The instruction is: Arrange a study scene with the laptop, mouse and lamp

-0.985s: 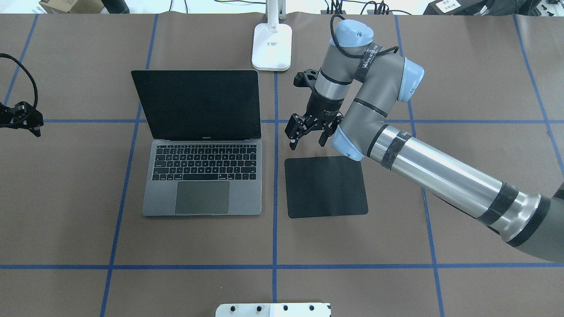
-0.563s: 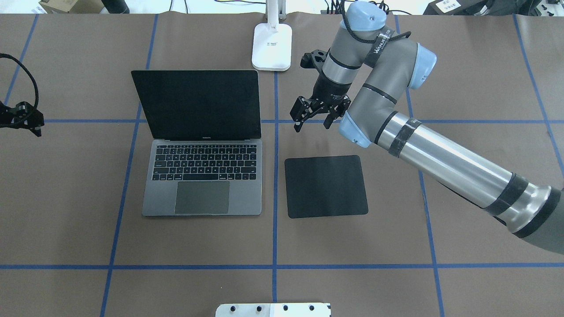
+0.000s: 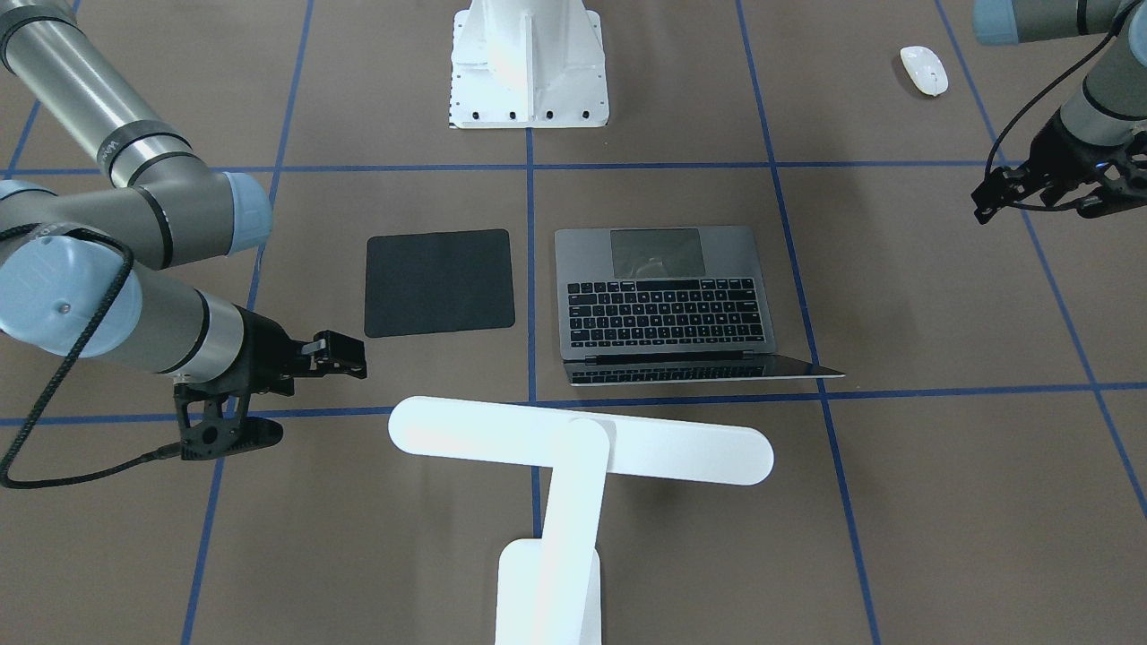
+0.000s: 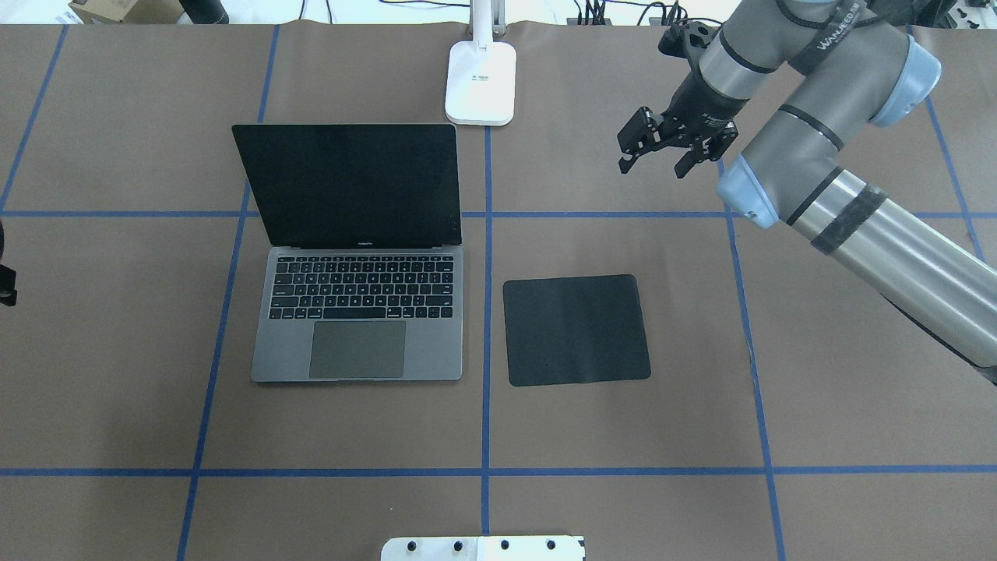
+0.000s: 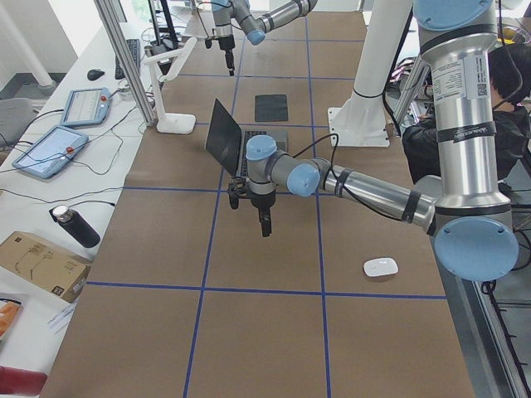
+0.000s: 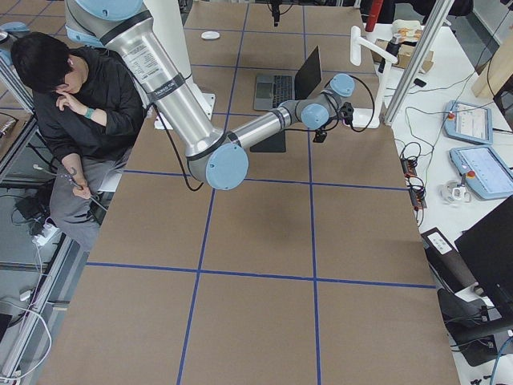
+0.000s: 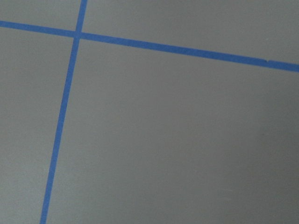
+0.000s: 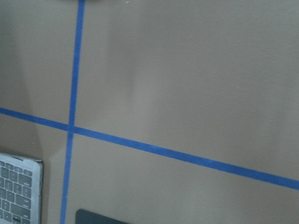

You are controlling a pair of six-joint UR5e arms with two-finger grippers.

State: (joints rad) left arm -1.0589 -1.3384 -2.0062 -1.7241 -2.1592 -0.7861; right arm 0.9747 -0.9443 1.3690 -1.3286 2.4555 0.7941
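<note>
The laptop (image 4: pixel 358 312) stands open left of centre and also shows in the front view (image 3: pixel 668 305). The lamp (image 3: pixel 581 441) stands at the far edge behind it, with its base (image 4: pixel 481 82) by the screen's right corner. The mouse (image 3: pixel 924 69) lies near the robot's side on its left and also shows in the exterior left view (image 5: pixel 381 267); it is out of the overhead view. My right gripper (image 4: pixel 654 165) is open and empty, raised at the far right of the mousepad. My left gripper (image 3: pixel 1044 202) looks open and empty, hovering farther out than the mouse.
A black square mousepad (image 4: pixel 576 329) lies right of the laptop. The white bolted pedestal (image 3: pixel 529 63) stands at the near middle edge. Blue tape lines grid the brown table. An operator (image 6: pixel 72 88) sits at the robot's side.
My right gripper has risen from above the mousepad's far edge and swung to the far right, still open. My left gripper has moved nearer the robot, almost out of the overhead view.
</note>
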